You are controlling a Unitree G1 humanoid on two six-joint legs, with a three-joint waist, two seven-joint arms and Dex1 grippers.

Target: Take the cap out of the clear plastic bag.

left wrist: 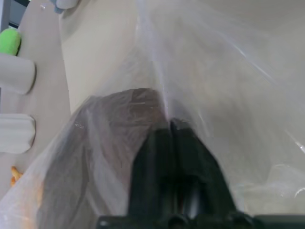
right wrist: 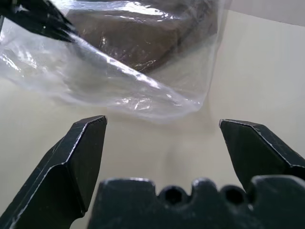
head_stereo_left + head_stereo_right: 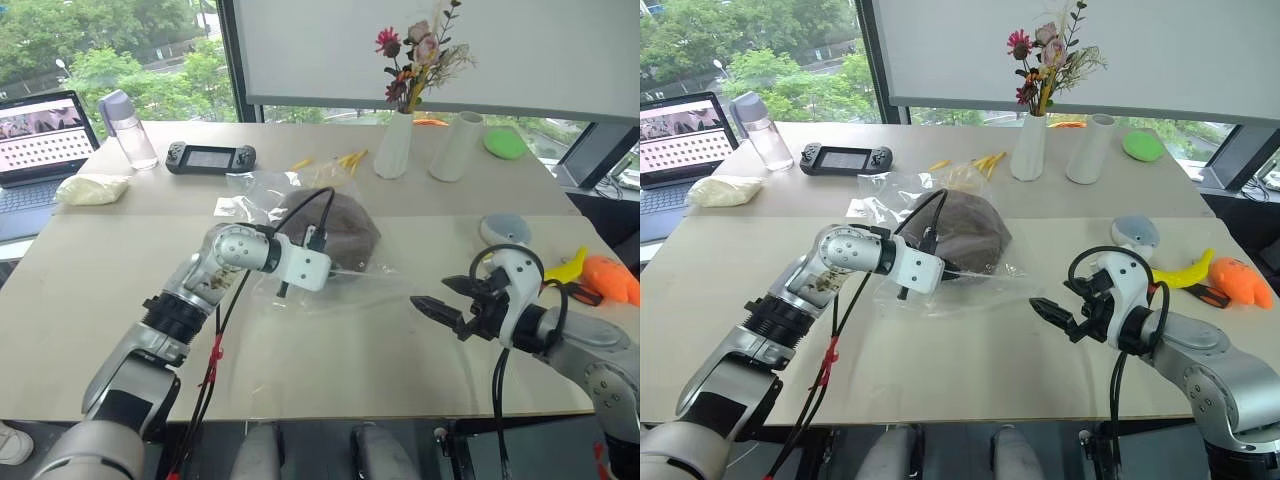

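The dark brown cap (image 3: 345,225) lies inside the clear plastic bag (image 3: 375,285) in the middle of the table. My left gripper (image 3: 340,268) reaches in from the left at the bag's near side. In the left wrist view its black fingers (image 1: 157,157) are pressed together on a raised fold of the bag (image 1: 228,76), with the cap (image 1: 114,124) just beyond under the film. My right gripper (image 3: 430,292) hovers open to the right of the bag, pointing at it, with nothing between its fingertips (image 2: 88,138). The bag's corner (image 2: 143,102) lies ahead of it.
A grey-blue plush toy (image 3: 505,230) and orange and yellow toys (image 3: 610,278) lie at the right. Two white vases (image 3: 393,145), a game controller (image 3: 210,157), a bottle (image 3: 128,130), a white pouch (image 3: 92,189) and a laptop (image 3: 40,135) stand at the back.
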